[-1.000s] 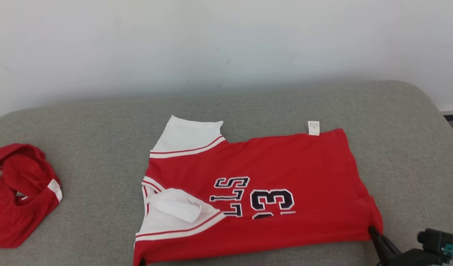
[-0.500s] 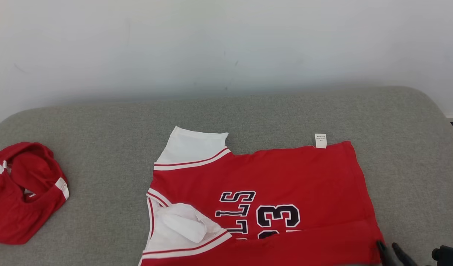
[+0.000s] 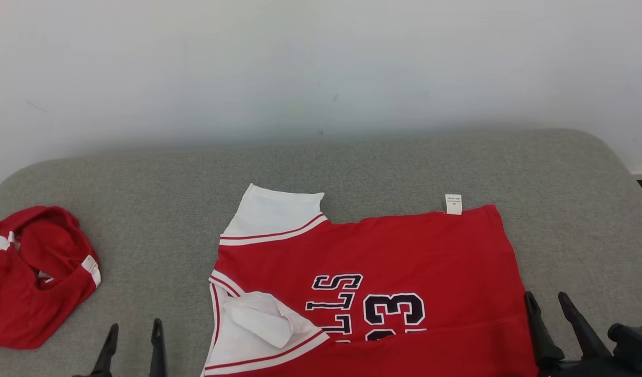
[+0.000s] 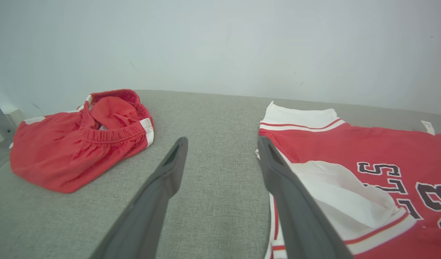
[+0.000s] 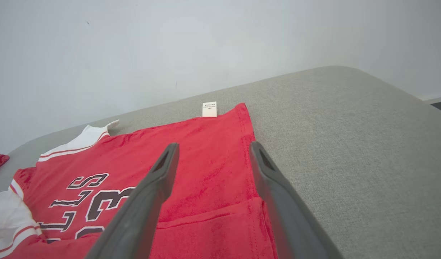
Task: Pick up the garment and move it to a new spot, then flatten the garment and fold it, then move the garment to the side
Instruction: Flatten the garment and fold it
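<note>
Grey upholstered cushion (image 3: 143,183) w/ white wall (image 3: 321,63) behind. Red jersey (image 3: 405,251) lies flat at centre-right, print up, collar end toward robot's left, hem end toward its right, white label (image 3: 453,203) on far edge; near long edge appears turned over the body. Red shorts (image 3: 33,293) sit crumpled, well apart at left. Left gripper (image 3: 134,335): fingers spread, over bare cushion just beside collar end, holding nothing. Right gripper (image 3: 546,309): fingers spread, at near hem corner, holding nothing. Est. handling: light, limp knit; not fragile; sags and creases if lifted by one pt. Best hold: pinch both layers at two corners of one edge, approx. level, keeping cloth taut.
</note>
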Controlling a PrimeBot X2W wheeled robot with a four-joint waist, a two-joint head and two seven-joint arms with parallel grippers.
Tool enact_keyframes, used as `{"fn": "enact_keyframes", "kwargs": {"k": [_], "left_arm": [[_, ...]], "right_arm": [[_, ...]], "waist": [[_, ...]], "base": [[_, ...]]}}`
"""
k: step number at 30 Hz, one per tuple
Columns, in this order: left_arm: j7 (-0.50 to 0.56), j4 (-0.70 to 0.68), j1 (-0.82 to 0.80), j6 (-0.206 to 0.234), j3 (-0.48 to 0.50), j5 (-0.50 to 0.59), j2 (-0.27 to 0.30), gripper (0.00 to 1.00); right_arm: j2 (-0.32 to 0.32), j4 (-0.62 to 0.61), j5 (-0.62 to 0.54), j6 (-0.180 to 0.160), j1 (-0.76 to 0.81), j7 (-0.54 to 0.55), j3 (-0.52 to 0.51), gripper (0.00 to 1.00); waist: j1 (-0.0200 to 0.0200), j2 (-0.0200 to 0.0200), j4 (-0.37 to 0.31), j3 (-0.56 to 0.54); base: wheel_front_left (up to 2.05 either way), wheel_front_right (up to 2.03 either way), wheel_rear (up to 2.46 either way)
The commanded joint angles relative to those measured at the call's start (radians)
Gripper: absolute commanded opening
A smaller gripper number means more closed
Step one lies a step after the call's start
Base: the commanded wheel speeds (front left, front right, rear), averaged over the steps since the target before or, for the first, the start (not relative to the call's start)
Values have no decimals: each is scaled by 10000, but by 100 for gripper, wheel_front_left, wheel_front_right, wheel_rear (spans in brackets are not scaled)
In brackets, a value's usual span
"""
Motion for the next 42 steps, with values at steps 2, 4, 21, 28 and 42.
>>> {"fn": "enact_keyframes", "kwargs": {"k": [2,4,21,28,42], "left_arm": [[-33,-349,45,-78,397,536,79,100],[-32,-591,-6,-170,653,894,78,100],[-34,-1089,909,-1553,1855,2153,118,100],[-34,-881,1193,-1733,2168,2119,-118,100],[-34,-310,33,-1802,2384,2265,-347,100]], "right_arm": [[336,-458,-572,-25,11,-168,-164,100],[540,-750,-931,-25,23,-274,-314,100],[1363,-952,-2339,-25,180,-616,-453,100],[1490,-1106,-2649,-25,311,-623,-496,100],[1258,-430,-2568,-25,-718,-526,-323,100]], "waist": [[0,0,-24,-68],[0,0,-21,-109],[0,0,63,-313],[0,0,118,-290],[0,0,-310,34]], "base": [[0,0,0],[0,0,0],[0,0,0],[0,0,0],[0,0,0]]}}
